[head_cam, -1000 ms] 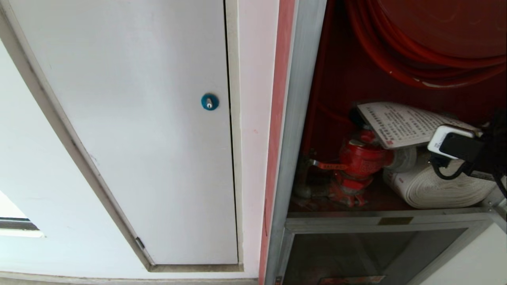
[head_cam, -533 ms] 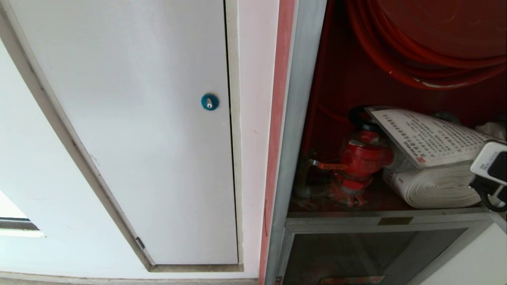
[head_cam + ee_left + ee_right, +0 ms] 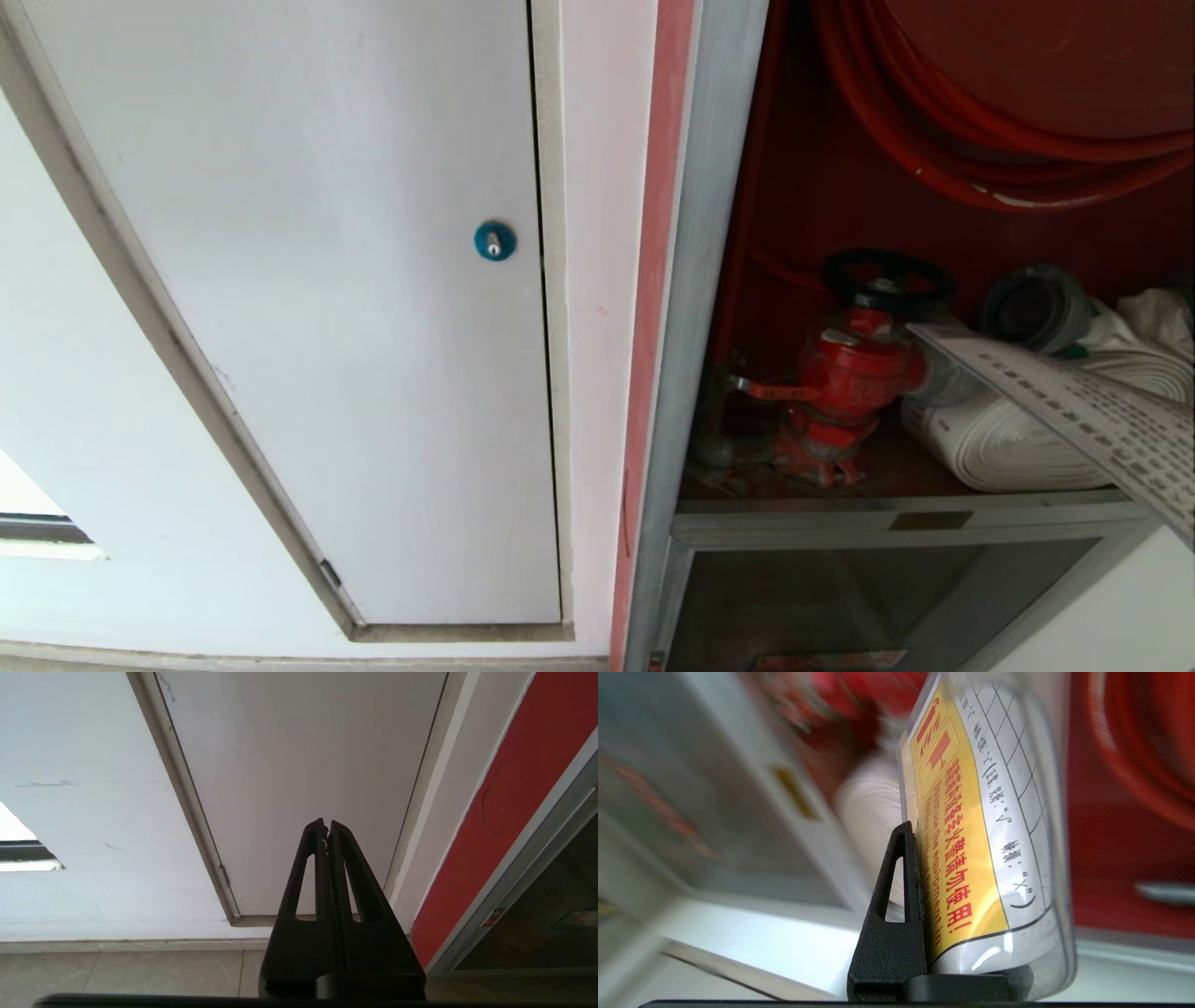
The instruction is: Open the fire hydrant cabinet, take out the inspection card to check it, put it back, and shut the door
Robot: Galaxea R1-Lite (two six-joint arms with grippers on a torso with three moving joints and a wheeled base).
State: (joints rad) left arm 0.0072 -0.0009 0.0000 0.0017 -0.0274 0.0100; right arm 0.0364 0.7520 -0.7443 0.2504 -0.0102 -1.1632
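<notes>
Silver-framed, red-lined fire hydrant cabinet [image 3: 709,280] stood open; red valve [image 3: 845,392] at 9 o'clock of rolled white hose [image 3: 1018,448]. White sleeved inspection card with yellow strip [image 3: 971,826] [image 3: 1092,415] slanted over hose toward 4 o'clock, clamped in right gripper [image 3: 920,858]. Left gripper [image 3: 327,828] pressed closed, empty, facing white door [image 3: 303,765]

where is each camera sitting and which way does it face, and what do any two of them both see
Head view: on the robot's head, looking forward and down at the white door and the open fire hydrant cabinet; no arm shows, only the inspection card.
Left wrist view: behind the shut left claw, facing the white door's lower corner and the floor.
Right wrist view: behind the right claw, shut on the inspection card, facing into the cabinet.
Shared: head and right wrist both see the card and the rolled white hose; head and left wrist share the white door.
</notes>
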